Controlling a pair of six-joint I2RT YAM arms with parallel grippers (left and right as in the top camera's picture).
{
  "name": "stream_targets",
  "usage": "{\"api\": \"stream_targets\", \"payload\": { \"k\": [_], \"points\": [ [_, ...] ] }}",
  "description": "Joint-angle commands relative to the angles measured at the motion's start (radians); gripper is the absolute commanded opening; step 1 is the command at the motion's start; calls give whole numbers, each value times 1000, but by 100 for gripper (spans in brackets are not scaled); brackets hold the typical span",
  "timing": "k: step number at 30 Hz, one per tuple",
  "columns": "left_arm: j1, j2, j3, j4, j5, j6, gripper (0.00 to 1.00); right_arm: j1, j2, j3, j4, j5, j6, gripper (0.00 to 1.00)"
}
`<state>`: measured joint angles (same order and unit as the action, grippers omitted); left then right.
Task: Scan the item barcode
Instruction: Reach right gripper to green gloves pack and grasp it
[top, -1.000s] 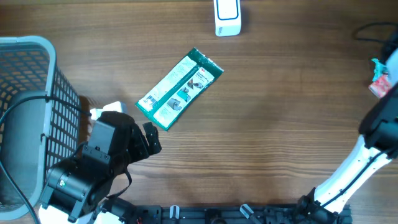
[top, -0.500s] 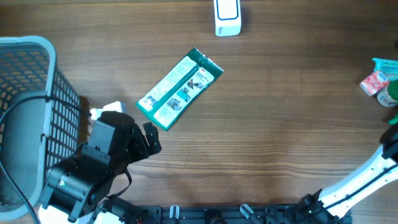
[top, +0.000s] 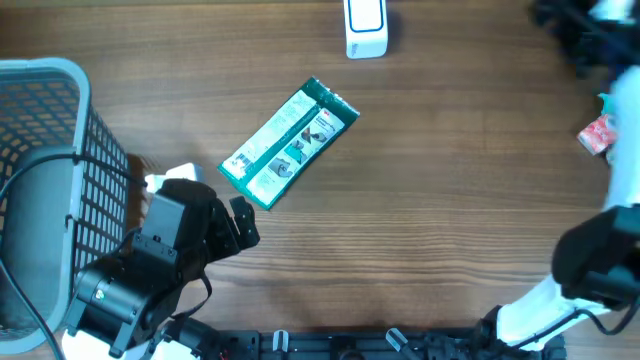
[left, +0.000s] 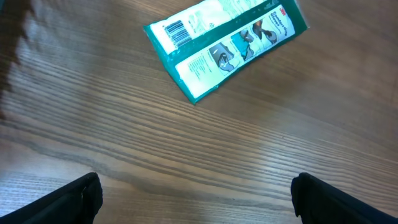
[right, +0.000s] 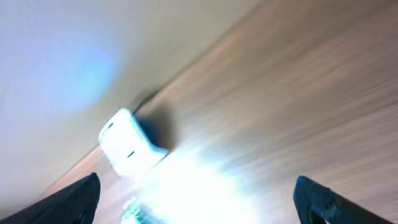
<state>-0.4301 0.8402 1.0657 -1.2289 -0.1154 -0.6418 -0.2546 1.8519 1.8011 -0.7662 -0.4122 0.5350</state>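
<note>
The green-and-white packet (top: 290, 143) lies flat just left of the table's (top: 450, 200) centre, its barcode (left: 177, 28) face up. The white scanner (top: 365, 27) stands well apart at 12 o'clock. The left claw (left: 196, 186) hovers at 7 o'clock, spread wide and empty; the right claw (right: 196, 186), blurred at 2 o'clock, is likewise wide apart and holds nothing. The flat packet may slip from a pinch, or a finger may cover the barcode, spoiling the scan.
</note>
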Motion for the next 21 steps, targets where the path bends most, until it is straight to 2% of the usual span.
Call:
{"api": "stream_targets", "payload": {
  "k": [1,3,8,11,14,19,21],
  "points": [
    [0,-2,4,1,-13,-10,100,235,17,-99,11,-55,275,100],
    [0,-2,4,1,-13,-10,100,473,79,-180,83,33,298,100],
    [0,-2,4,1,-13,-10,100,739,259,-197,98,76,462,100],
    [0,-2,4,1,-13,-10,100,805,322,-197,122,102,591,100],
    [0,-2,4,1,-13,-10,100,819,352,-198,126,151,653,99],
    [0,-2,4,1,-13,-10,100,821,415,-199,159,164,658,87],
    [0,-2,4,1,-13,-10,100,822,440,-199,179,164,658,73]
  ]
}}
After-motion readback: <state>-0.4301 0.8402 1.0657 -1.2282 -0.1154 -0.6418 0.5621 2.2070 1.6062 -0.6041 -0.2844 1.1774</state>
